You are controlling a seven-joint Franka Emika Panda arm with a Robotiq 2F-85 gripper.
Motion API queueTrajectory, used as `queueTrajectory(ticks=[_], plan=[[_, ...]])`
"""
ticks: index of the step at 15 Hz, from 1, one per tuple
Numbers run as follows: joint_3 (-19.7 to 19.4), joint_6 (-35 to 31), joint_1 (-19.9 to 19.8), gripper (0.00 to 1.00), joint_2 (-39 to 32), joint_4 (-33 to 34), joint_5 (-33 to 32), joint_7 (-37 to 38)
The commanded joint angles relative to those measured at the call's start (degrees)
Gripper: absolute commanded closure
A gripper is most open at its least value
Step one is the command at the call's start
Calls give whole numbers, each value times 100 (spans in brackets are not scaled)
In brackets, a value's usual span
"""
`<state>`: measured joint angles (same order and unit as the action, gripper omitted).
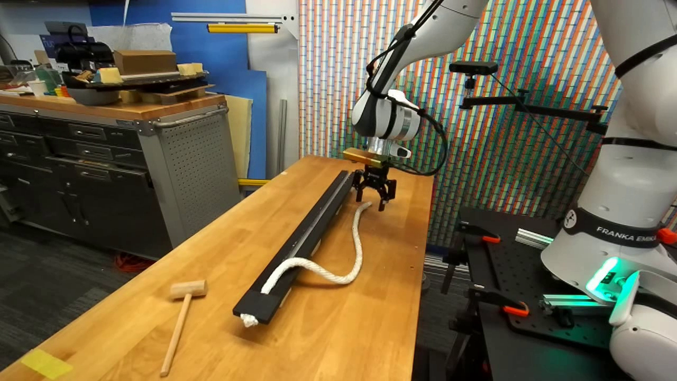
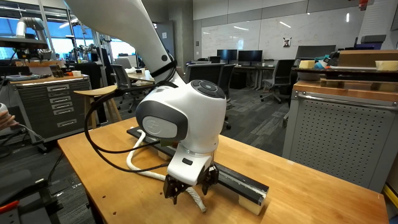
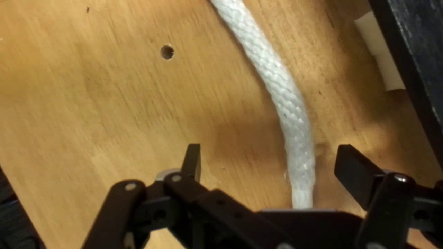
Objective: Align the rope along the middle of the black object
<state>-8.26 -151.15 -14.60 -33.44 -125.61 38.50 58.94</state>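
The white rope (image 1: pixel 358 254) lies mostly on the table beside the black object (image 1: pixel 301 238), a long bar with a lengthwise groove. Both also show in the other exterior frame: rope (image 2: pixel 130 160), bar (image 2: pixel 239 180). One rope stretch curves onto the bar near one end and enters it; a frayed white tip shows at that end. My gripper (image 1: pixel 370 203) (image 2: pixel 190 196) is open and pointing down over the rope's loose end. In the wrist view, the rope (image 3: pixel 277 79) runs between the open fingers (image 3: pixel 270 162), apart from both; the bar (image 3: pixel 422 52) is at right.
The bar rests on pale blocks (image 2: pixel 250 205) above the wooden table. A small wooden mallet (image 1: pixel 182 317) and yellow tape (image 1: pixel 46 363) lie on the table. A tool cabinet (image 1: pixel 185 153) stands beyond the table's edge. A hand (image 2: pixel 6 119) shows at an exterior view's edge.
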Motion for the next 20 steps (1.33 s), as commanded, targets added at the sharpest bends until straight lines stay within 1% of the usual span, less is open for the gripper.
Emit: queueTrajectory(ticks=[1, 2, 3, 4, 5, 6, 8, 12, 13, 14, 15, 17, 20], plan=[[97, -350, -152, 0, -117, 188, 564, -351], [77, -378, -157, 0, -130, 204, 660, -396], [47, -428, -147, 9, -147, 212, 738, -419], [5, -462, -126, 28, -165, 207, 767, -418], [-39, -481, -107, 34, -189, 194, 765, -407], [-64, -465, -104, 44, -214, 191, 768, -402], [-80, -419, -130, 60, -304, 221, 766, -411], [-77, -416, -162, 88, -387, 241, 783, -429], [-80, -423, -166, 96, -386, 245, 789, -430], [-74, -420, -180, 99, -373, 236, 803, -445], [-78, -430, -180, 100, -344, 206, 810, -457], [-113, -474, -159, 97, -282, 124, 797, -468], [-226, -523, -116, 97, -85, -91, 697, -502]])
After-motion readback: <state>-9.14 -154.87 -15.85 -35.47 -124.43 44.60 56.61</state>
